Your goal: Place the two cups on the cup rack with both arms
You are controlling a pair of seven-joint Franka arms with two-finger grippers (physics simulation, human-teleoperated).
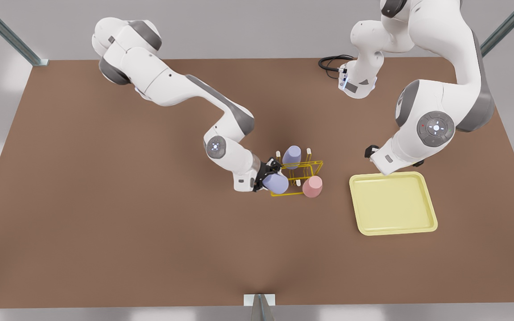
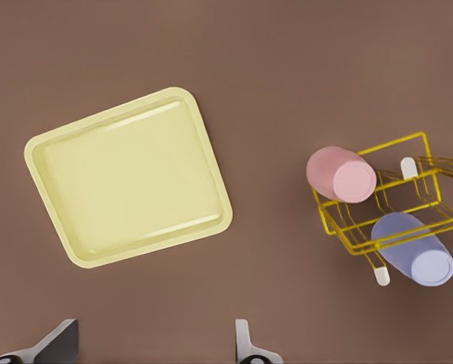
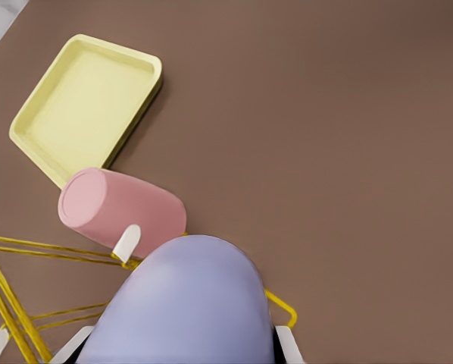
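The right end effector (image 1: 269, 177) is at the side of the cup rack (image 1: 299, 176) on the front view's left, closed around a lavender cup (image 1: 276, 183). In the right wrist view that cup (image 3: 185, 303) sits directly between the fingers, with the rack wire beneath it. Whether it is already seated on a peg cannot be told.

The pink cup (image 1: 312, 186) is on a peg at the rack corner just beyond the held cup, on the far side from the right end effector. A second lavender cup (image 1: 292, 156) stands on a peg at the rack's rear.

The left end effector (image 2: 154, 345) hovers above the table (image 1: 105, 223), fingers (image 2: 245, 345) spread and holding nothing. The yellow tray (image 2: 52, 152) lies bare ahead of it, with the rack (image 2: 408, 201) farther off to one side. This arm waits.

Judged progress: the task is near completion. The pink cup is racked. Remaining steps appear to be releasing the held cup and withdrawing the right arm.
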